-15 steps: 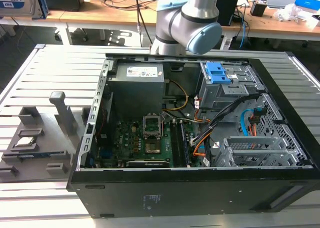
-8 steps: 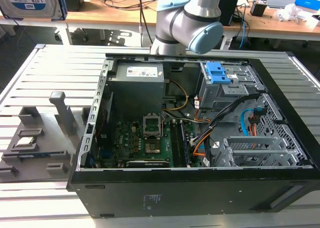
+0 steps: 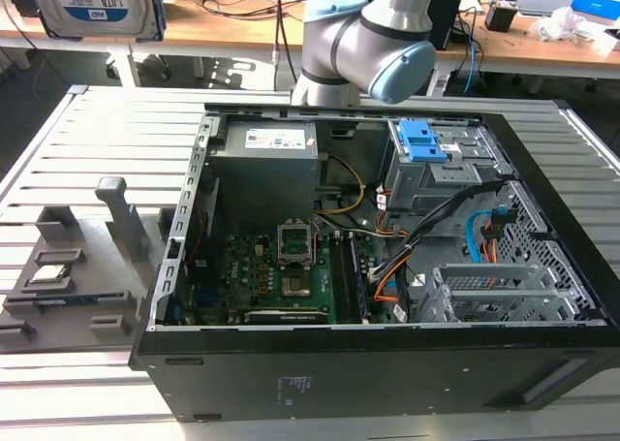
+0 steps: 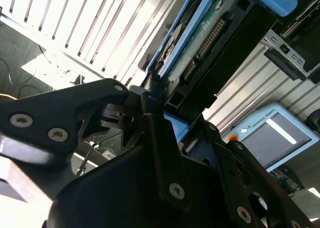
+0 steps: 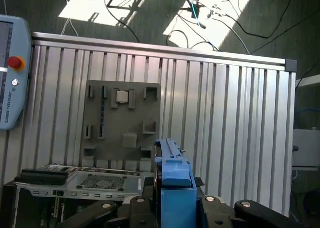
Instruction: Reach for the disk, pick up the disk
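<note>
An open case [image 3: 387, 383] lies on a slatted table [image 3: 58, 150], showing its motherboard [image 3: 281, 276], power supply [image 3: 266, 165] and a blue latch [image 3: 423, 141] on the drive cage, with the arm [image 3: 373, 34] behind it, a grey tray [image 3: 97, 300] bearing a chip [image 3: 48, 273] at the exterior view's left, and a labelled disk [image 3: 87, 5] cut by that side's top edge.

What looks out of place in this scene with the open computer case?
The disk is odd: it hangs in mid-air at the exterior view's upper left, outside the case, and the second wrist view shows the gripper closed on its edge.
</note>
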Available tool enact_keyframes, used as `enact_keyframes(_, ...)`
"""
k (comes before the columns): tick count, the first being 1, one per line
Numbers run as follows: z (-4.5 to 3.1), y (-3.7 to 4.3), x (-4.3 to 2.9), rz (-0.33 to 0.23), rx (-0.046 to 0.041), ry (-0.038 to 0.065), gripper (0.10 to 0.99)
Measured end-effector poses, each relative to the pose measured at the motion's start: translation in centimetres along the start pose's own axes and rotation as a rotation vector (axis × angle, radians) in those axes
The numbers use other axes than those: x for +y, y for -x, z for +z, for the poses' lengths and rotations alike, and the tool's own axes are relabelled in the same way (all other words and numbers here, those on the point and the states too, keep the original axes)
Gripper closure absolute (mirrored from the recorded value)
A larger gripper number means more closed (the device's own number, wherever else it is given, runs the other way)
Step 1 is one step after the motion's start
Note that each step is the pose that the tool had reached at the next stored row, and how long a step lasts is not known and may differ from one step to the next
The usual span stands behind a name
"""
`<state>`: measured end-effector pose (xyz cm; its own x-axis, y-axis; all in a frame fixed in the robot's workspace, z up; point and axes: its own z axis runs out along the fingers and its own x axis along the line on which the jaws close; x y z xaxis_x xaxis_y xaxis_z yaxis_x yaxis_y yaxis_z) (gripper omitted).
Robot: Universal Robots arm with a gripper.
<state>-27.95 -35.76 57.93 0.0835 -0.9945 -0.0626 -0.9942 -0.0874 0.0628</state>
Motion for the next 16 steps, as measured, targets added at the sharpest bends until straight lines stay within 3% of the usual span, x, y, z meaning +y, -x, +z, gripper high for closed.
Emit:
enact_keyframes(3,-0.08,-0.10,-1.40,-0.001,0.0000,0.000,0.722)
enact_keyframes(7,-0.32,-0.33,-5.09,-0.002,0.0000,0.001,0.722)
enact_keyframes(11,-0.43,-0.44,-6.70,-0.003,0.0000,0.002,0.722)
enact_keyframes(13,-0.51,-0.55,-8.09,-0.004,0.0000,0.002,0.722)
enact_keyframes(16,-0.60,-0.64,-9.27,-0.005,0.0001,0.002,0.722)
